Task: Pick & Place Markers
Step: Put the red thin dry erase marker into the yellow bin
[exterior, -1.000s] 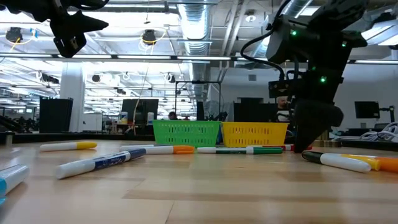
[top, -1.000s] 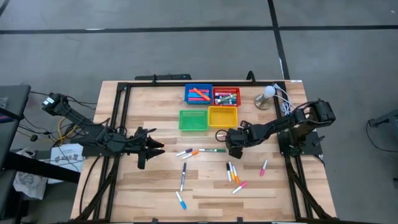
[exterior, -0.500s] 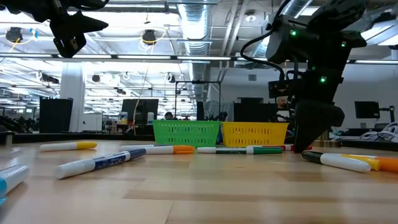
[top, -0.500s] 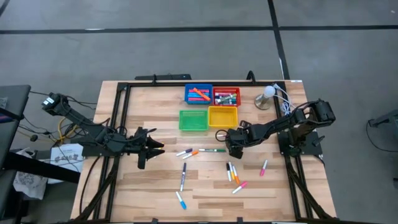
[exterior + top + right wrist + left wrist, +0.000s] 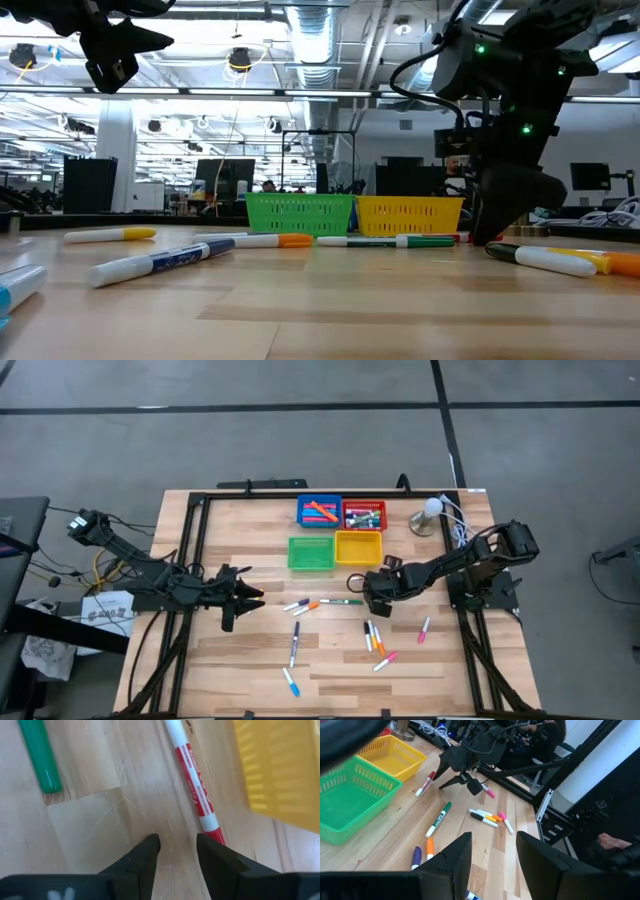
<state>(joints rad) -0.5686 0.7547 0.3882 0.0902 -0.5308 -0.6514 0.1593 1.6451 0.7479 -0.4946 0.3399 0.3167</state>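
Observation:
Many markers lie loose on the wooden table: a green one (image 5: 345, 602), an orange one (image 5: 312, 604), a dark blue one (image 5: 294, 643), a small cluster (image 5: 375, 640) and a pink one (image 5: 424, 628). A red marker (image 5: 192, 775) lies beside the yellow tray (image 5: 358, 546). My right gripper (image 5: 177, 845) points steeply down over bare wood right next to it, fingers a little apart with nothing between them. My left gripper (image 5: 492, 855) hovers open above the table's left part (image 5: 250, 600). My right gripper has one finger's outer side right beside the red marker's capped end (image 5: 212, 832), coming from above. Whether that finger touches the marker, I cannot tell. The marker lies flat on the table.
Green tray (image 5: 311, 554), blue tray (image 5: 319, 511) and red tray (image 5: 363, 515) stand at the back, the last two holding markers. A white round-headed device with cables (image 5: 430, 510) sits at the back right. Black frame rails run along both table sides.
My right gripper has rolled slightly about its own pointing line while staying over the same spot by the red marker. The markers have kept their places.

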